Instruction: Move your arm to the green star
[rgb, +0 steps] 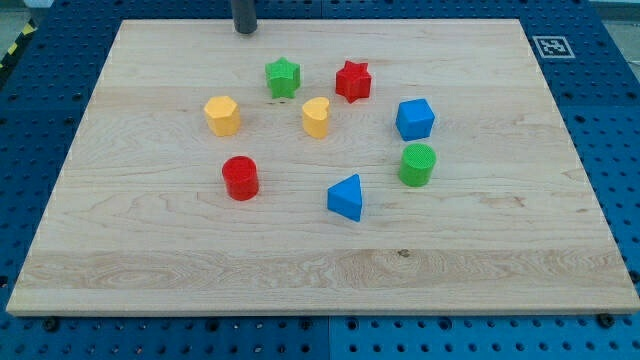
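Note:
The green star (283, 77) sits on the wooden board (150, 250) in the upper middle. My tip (245, 29) is at the board's top edge, above and a little to the left of the green star, apart from it. A red star (353, 80) lies to the right of the green star. A yellow heart (316, 117) lies below and to the right of the green star, a yellow hexagon (222, 115) below and to its left.
A blue cube (414, 119) and a green cylinder (417, 164) lie on the right. A red cylinder (240, 177) and a blue triangle (346, 197) lie lower down. A marker tag (552, 46) is at the top right corner.

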